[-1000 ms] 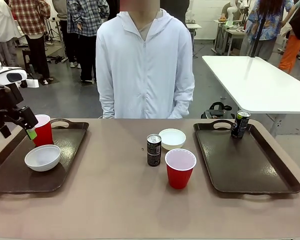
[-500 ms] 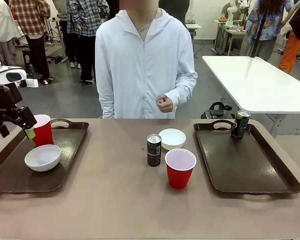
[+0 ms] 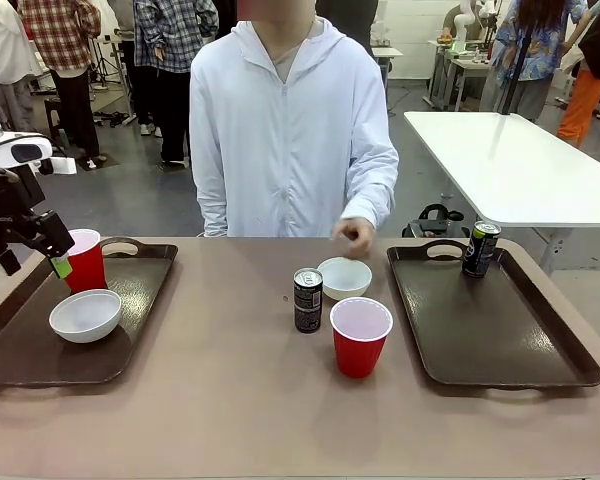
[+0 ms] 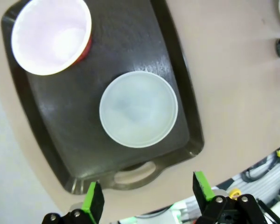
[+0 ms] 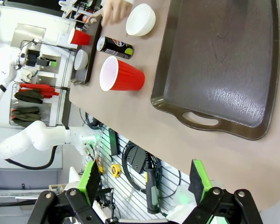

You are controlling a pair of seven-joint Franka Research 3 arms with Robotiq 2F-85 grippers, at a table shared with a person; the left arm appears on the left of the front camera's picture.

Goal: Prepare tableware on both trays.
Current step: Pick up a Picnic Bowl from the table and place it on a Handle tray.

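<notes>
Trays (image 3: 500, 330) dark, glossy, round-cornered plastic; smooth round white bowl (image 3: 85, 315); left claw (image 4: 148, 196), right claw (image 5: 144, 179) apart

Busy robotics lab hall, judging by bare grey floor (image 3: 130, 200), long white table (image 3: 520, 165), standing bystanders in casual clothes (image 3: 60, 40).

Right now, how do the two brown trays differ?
The left tray carries a red cup and a white bowl; the right tray carries just a dark can. The left tray lacks a can; the right tray lacks a cup and a bowl. Both are the same dark brown, rimmed, with handle cut-outs.
</notes>
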